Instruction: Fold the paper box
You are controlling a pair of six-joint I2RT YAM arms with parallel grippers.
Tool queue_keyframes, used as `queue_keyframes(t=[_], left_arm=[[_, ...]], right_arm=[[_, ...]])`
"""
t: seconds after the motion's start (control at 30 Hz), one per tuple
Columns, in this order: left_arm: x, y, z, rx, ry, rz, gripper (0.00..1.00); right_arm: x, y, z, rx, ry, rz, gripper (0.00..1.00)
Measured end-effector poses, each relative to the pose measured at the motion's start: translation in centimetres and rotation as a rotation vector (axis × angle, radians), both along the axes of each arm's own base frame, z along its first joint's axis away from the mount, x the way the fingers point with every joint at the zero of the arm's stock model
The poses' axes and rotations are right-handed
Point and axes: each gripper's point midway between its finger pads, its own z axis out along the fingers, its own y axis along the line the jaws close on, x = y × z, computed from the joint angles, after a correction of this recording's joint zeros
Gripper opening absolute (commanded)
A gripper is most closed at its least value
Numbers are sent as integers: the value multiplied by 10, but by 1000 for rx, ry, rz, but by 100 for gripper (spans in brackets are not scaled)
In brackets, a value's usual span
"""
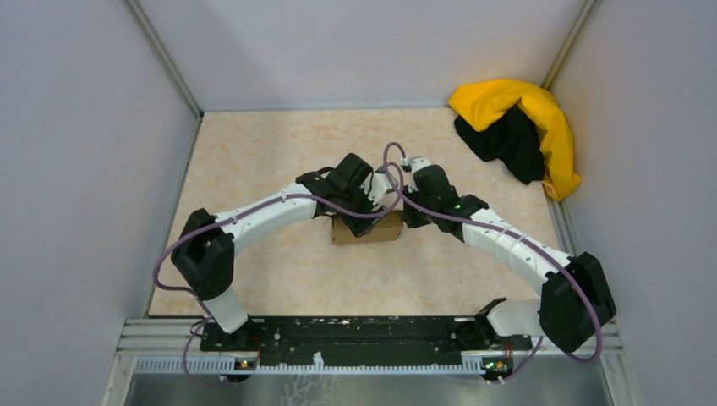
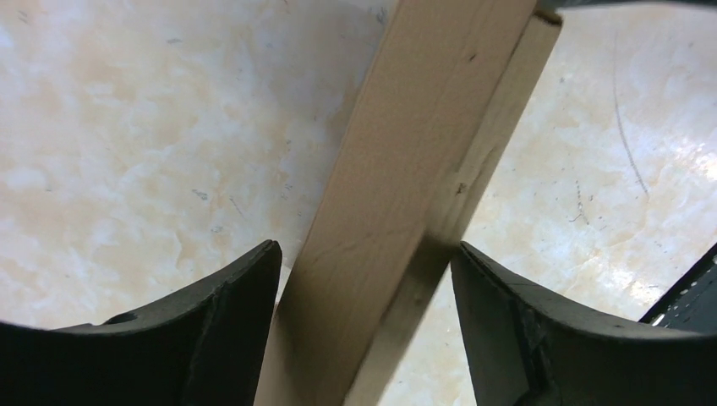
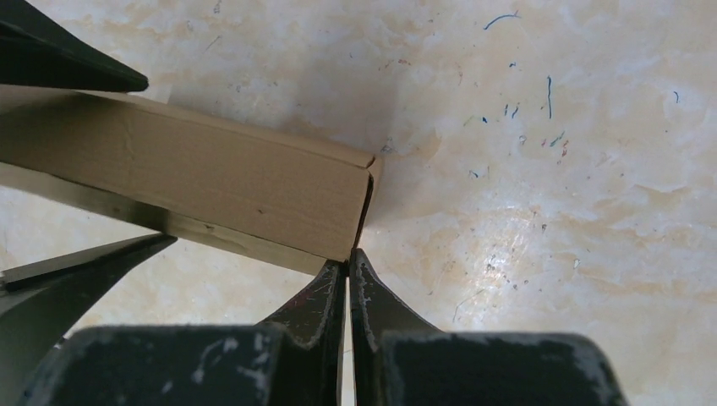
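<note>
I am holding my left pincer (image 2: 365, 249) wide open, its two black fingers (image 2: 228, 334) standing on either side of the plain brown cardboard paper box (image 1: 368, 228) without clamping it. Whether they are touching the cardboard I cannot tell. The one box is held up above the middle of the beige marbled worktop (image 1: 254, 152), between my two arms. It is looking like a shallow rectangular box with its walls up, and what is in it is not showing. I am keeping my right pincer (image 3: 348, 258) fully closed on the thin cardboard edge at the box's near corner. At the far right corner, one yellow-and-black cloth heap (image 1: 516, 127) is lying well apart from the box.
</note>
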Motion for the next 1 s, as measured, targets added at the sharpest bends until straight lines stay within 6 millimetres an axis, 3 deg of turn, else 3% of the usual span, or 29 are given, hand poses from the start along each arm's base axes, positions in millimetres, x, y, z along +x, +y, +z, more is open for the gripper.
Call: queue_keyframes(t=[0.2, 0.53, 0.67, 0.77, 0.83, 0.9, 1.0], left_arm=[[9, -8, 30, -93, -73, 22, 80], [4, -3, 23, -104, -61, 49, 81], [7, 0, 58, -169, -132, 76, 82], [9, 9, 98, -232, -218, 121, 83], [10, 18, 124, -276, -273, 167, 77], [9, 28, 144, -311, -308, 226, 63], [5, 43, 158, -335, -312, 317, 56]], right_arm=[[0, 0, 0, 1, 0, 0, 0], [0, 0, 0, 1, 1, 0, 0], [0, 0, 0, 1, 1, 0, 0], [0, 0, 0, 1, 1, -1, 0], [0, 0, 0, 1, 2, -1, 0], [0, 0, 0, 1, 1, -1, 0], [0, 0, 0, 1, 1, -1, 0]])
